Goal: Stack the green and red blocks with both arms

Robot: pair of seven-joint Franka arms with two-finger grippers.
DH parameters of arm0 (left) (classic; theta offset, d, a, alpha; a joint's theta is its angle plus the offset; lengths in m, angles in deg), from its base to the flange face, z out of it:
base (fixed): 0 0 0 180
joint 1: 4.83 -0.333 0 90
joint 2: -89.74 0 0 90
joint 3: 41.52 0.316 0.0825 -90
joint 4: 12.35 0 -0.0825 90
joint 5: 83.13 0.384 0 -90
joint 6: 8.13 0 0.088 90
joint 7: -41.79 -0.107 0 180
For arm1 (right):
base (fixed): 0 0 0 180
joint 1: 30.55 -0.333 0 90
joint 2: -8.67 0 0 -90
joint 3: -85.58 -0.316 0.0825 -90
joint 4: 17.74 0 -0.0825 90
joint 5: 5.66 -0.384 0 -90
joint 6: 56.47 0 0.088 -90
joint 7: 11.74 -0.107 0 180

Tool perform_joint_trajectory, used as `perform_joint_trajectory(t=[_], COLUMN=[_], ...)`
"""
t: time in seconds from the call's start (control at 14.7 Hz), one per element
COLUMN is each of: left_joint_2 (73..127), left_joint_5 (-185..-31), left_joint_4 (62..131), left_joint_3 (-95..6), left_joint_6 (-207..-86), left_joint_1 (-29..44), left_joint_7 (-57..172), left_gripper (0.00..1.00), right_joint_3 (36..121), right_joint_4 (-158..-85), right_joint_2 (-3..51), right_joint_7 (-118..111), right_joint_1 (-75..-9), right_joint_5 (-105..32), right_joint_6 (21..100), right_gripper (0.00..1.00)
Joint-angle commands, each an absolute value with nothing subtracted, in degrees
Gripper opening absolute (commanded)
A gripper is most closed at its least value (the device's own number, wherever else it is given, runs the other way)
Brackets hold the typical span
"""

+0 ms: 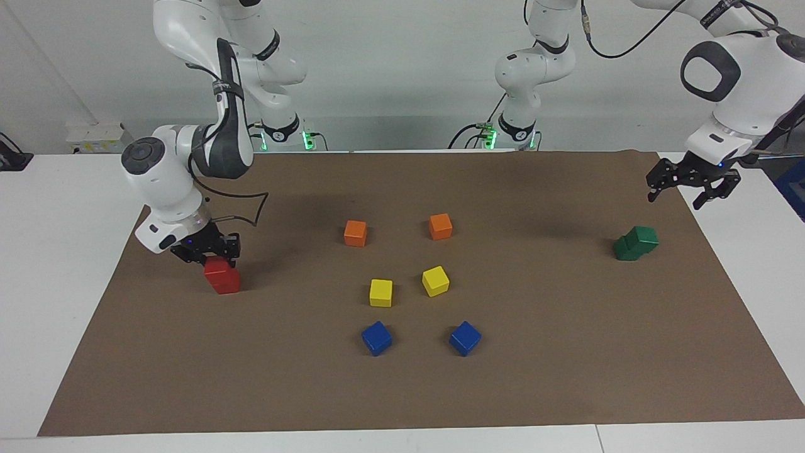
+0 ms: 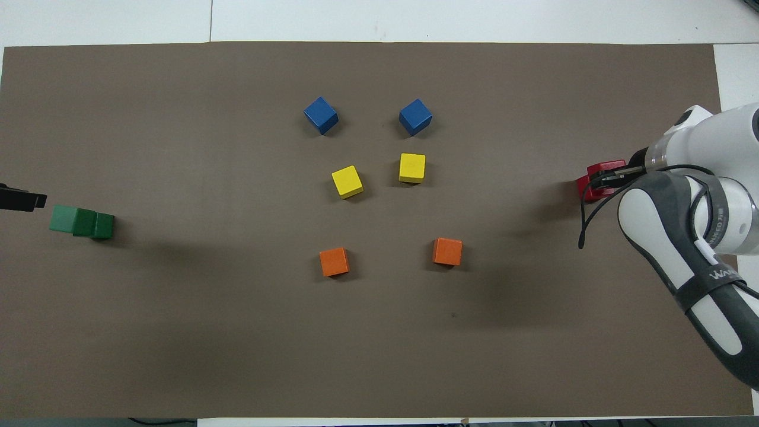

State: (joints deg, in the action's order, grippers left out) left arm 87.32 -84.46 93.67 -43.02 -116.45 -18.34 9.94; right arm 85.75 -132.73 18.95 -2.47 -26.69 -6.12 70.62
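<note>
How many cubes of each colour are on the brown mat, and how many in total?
Red cubes: 2, stacked
Green cubes: 2, stacked
Orange cubes: 2
Yellow cubes: 2
Blue cubes: 2
Total: 10

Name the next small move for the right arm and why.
Probably open the right gripper and lift straight up. It is shut on the top red block, which looks seated on the lower red block. The green stack already stands alone, with the left gripper open above it.
</note>
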Motion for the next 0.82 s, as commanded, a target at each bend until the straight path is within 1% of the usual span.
perform_joint_trajectory(t=[0.0, 0.27, 0.34, 0.61, 0.75], left_joint_2=[85.1, 83.7, 83.8, 85.0, 85.5], left_joint_5=[-83.1, -83.1, -83.5, -83.7, -83.7], left_joint_4=[94.1, 93.9, 93.1, 88.2, 87.8], left_joint_3=[-42.5, -43.1, -45.4, -46.0, -46.0], left_joint_6=[-114.9, -113.4, -112.8, -107.5, -107.3], left_joint_1=[-17.6, -17.5, -16.0, -14.8, -13.1], left_joint_7=[10.8, 18.5, 28.3, 31.9, 34.6], left_gripper=[1.00, 1.00, 1.00, 1.00, 1.00], right_joint_3=[85.7, 85.7, 85.7, 85.7, 85.8], right_joint_4=[-134.5, -135.8, -136.3, -136.4, -136.4], right_joint_2=[17.7, 17.5, 17.4, 17.3, 17.3], right_joint_7=[-0.6, -0.6, -0.7, -0.5, -0.4], right_joint_1=[-26.3, -26.2, -25.9, -25.5, -25.5], right_joint_5=[-7.2, -7.2, -7.2, -7.2, -7.2], right_joint_6=[72.0, 73.7, 73.7, 73.8, 73.8], right_gripper=[0.00, 0.00, 0.00, 0.00, 0.00])
